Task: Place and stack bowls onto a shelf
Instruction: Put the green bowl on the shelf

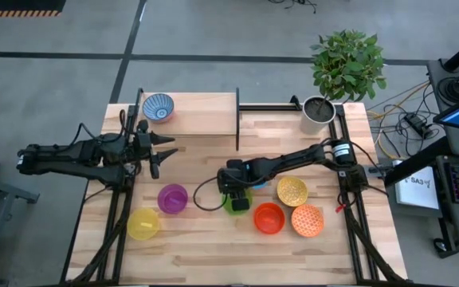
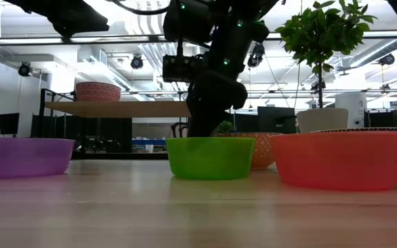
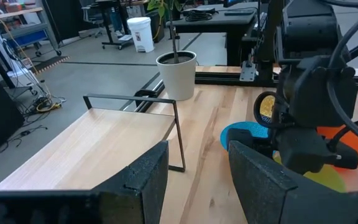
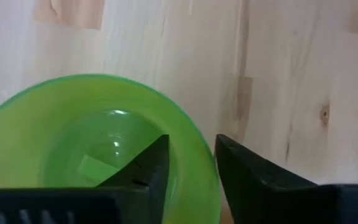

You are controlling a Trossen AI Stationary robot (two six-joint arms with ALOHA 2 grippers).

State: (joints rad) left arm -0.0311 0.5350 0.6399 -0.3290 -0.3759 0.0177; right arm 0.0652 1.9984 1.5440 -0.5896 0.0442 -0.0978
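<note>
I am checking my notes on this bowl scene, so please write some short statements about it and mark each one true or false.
1. The right gripper has its jaws astride the rim of the green bowl, one inside and one outside. True.
2. The blue-white patterned bowl stands on the shelf. True.
3. The purple bowl is stacked inside the yellow bowl. False: they stand side by side on the table.
4. The left gripper holds a bowl. False: its jaws are open and empty, beside the shelf.
5. The plant pot stands on the shelf. False: it stands on the table, at the far right corner.
</note>
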